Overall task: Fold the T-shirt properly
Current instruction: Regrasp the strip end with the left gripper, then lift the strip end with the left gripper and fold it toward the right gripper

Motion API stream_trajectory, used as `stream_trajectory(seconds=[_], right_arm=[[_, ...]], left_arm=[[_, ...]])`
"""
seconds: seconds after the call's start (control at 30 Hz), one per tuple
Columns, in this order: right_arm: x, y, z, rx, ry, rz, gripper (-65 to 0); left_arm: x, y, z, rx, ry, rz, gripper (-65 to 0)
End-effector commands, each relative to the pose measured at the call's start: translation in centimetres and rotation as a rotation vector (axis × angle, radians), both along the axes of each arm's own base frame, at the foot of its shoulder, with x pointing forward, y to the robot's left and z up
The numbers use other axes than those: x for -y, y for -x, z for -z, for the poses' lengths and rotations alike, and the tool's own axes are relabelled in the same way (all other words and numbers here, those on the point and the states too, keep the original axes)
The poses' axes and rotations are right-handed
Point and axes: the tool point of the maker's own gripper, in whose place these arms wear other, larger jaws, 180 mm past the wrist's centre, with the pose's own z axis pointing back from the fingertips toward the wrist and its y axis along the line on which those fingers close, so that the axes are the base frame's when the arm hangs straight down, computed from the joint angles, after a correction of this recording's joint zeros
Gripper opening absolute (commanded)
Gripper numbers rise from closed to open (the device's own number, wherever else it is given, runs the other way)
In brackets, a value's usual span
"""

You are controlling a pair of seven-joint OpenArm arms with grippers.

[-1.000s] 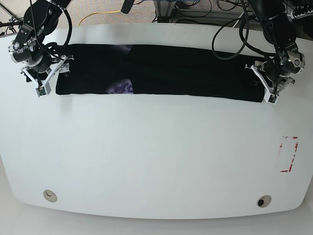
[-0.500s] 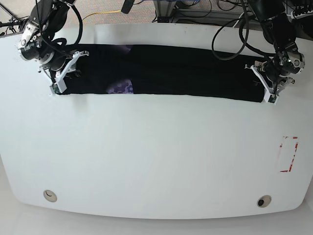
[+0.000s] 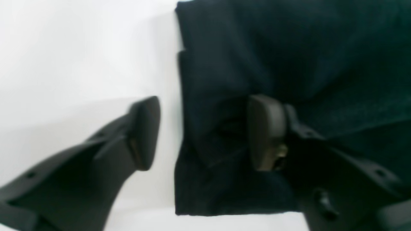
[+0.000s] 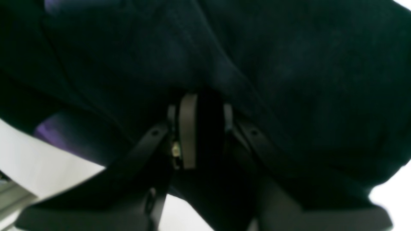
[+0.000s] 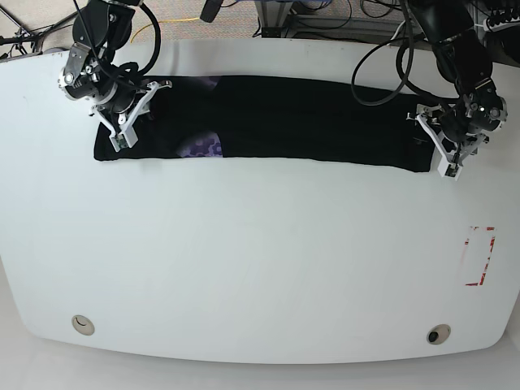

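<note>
From the left wrist view, the left hand (image 3: 202, 134) stands wide open and grips nothing: one dark finger (image 3: 144, 131) is over the bare white counter (image 3: 80, 48), the other over the cloth, with the end edge of the soft black fabric T-shirt (image 3: 289, 48) running between them. A second ago this hand looked narrower at that same end, so it seems to have spread its fingers there.

From the right wrist view, the right hand (image 4: 202, 128) is nearly closed, with dark cloth bunched up between its fingers; I take that as a pinch on the shirt. A patch of purple print (image 4: 48, 131) shows off to one side of it.

From the base view, the right hand (image 5: 126, 122) has come in from the counter beyond the shirt's end onto the cloth since a second ago. The T-shirt (image 5: 309, 122) lies as a long narrow band with its long axis running from one hand to the other, the left hand (image 5: 448, 150) at the other end. My guess is that an end-over-end fold is being set up, one end gripped and the other not.
</note>
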Motion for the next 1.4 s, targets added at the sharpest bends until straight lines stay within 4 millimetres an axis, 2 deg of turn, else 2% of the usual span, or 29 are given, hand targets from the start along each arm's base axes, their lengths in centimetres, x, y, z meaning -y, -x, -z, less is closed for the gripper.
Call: stream_trajectory(seconds=[0.0,0.1,0.2,0.33,0.63,0.97,1.0,1.07,1.1,1.13,1.17,1.2,1.23,1.37], right_arm=[[0.9,0.3,0.5,-0.024,0.020,-0.002,-55.5],[1.2,0.4,0.7,-0.024,0.023,-0.001,-55.6],[1.2,0.3,0.6,-0.022,0.023,-0.001,-55.8],[1.2,0.4,0.6,-0.022,0.020,-0.001,-56.0],[1.2,0.2,0.5,-0.016,0.019,0.000,-56.0],[1.2,0.0,0.4,-0.012,0.018,0.003,-56.1],[1.2,0.0,0.4,-0.012,0.018,0.003,-56.1],[1.2,0.0,0.4,-0.012,0.018,0.003,-56.1],[1.2,0.0,0.4,-0.012,0.018,0.003,-56.1],[1.2,0.1,0.4,-0.012,0.018,0.005,-56.1],[1.2,0.0,0.3,-0.010,0.018,0.005,-56.1],[1.2,-0.3,0.2,-0.004,0.016,0.005,-56.1],[1.2,-0.5,0.1,0.001,0.016,0.005,-56.1],[1.1,-0.6,0.1,0.002,0.015,0.006,-56.1]], left_arm=[[-0.3,-1.4,-1.6,0.053,0.014,0.007,-21.9],[-0.9,-2.0,-3.4,0.090,0.026,0.022,-21.9],[-0.8,-2.3,-4.2,0.120,0.067,0.027,-21.8],[-1.8,-2.3,-5.2,0.176,0.144,-0.027,-21.8],[-2.1,-0.3,-1.4,0.070,0.212,-0.078,-21.8],[-1.1,0.7,1.0,0.000,0.272,-0.098,-22.5],[-0.5,0.8,1.3,-0.008,0.279,-0.087,-24.2],[0.2,0.9,1.6,-0.021,0.283,-0.070,-31.9],[0.5,1.0,1.8,-0.028,0.282,-0.059,-39.4],[0.9,1.0,1.9,-0.037,0.280,-0.045,-49.9],[1.2,1.0,2.0,-0.041,0.282,-0.035,-57.2],[1.4,1.0,2.1,-0.044,0.282,-0.028,-61.5],[1.6,1.0,2.1,-0.045,0.281,-0.021,-63.6],[1.7,1.8,2.4,-0.061,0.280,-0.021,-62.6]])
